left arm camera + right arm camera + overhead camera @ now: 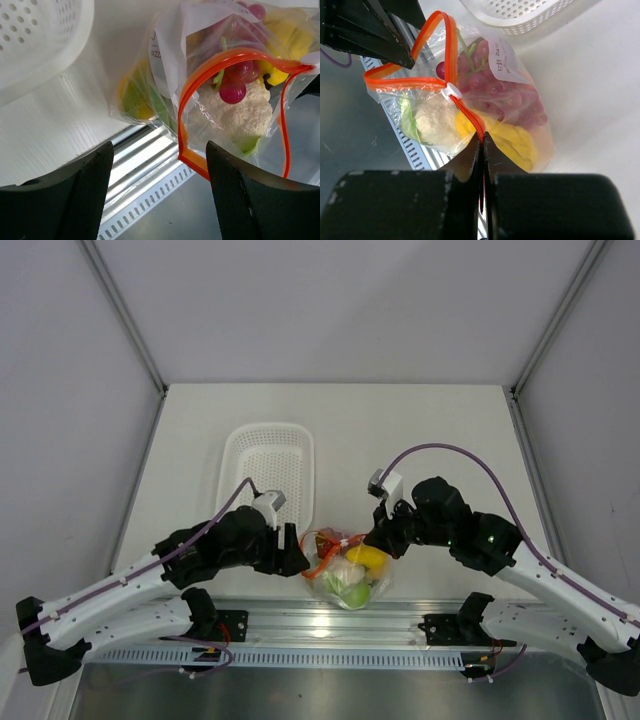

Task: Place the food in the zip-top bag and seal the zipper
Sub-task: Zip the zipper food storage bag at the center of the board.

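A white perforated plastic basket (267, 455) sits left of centre on the white table (200, 440), beyond the left arm. The left gripper (159, 150) holds nothing, its jaws wide apart just beside the gaping mouth of the clear crinkly zip-top bag (350, 575). The bag hangs above the table's near edge, over a metal rail (330, 625). White cauliflower (240, 112), purple-red grapes (490, 85) and yellow fruit (515, 140) fill it. The right gripper (481, 142) pinches the orange-red zipper strip (451, 45) beside its white slider (451, 91).
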Controlling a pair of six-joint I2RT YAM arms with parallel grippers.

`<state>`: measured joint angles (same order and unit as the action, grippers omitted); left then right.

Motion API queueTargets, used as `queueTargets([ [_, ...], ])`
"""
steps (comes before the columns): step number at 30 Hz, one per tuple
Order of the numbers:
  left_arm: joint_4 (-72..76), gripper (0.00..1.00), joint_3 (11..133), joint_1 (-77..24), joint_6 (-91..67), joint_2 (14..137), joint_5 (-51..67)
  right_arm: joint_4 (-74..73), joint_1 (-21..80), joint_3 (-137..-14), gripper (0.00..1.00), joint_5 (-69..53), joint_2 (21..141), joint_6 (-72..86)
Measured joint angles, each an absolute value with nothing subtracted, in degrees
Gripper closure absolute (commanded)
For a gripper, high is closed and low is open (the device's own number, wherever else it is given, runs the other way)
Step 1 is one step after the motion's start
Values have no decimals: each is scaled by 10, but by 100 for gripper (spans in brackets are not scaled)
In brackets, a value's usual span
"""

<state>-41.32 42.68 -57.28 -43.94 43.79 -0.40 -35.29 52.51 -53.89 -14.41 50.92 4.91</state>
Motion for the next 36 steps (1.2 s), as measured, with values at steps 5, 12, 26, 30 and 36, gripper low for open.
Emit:
queueTargets([
  [5,-394,48,421,-576,-479,447,9,-353,529,-539,100,-143,509,49],
  [12,-341,99,416,-578,-493,494,76,-353,533,-539,100,-124,509,49],
  [26,-532,99,701,-580,-363,545,81,-360,604,-540,100,87,387,32],
  [30,-565,99,667,-580,-343,571,97,-356,604,-540,100,92,404,36],
  [36,-600,99,689,-589,-338,602,99,-389,610,-541,100,94,416,51],
])
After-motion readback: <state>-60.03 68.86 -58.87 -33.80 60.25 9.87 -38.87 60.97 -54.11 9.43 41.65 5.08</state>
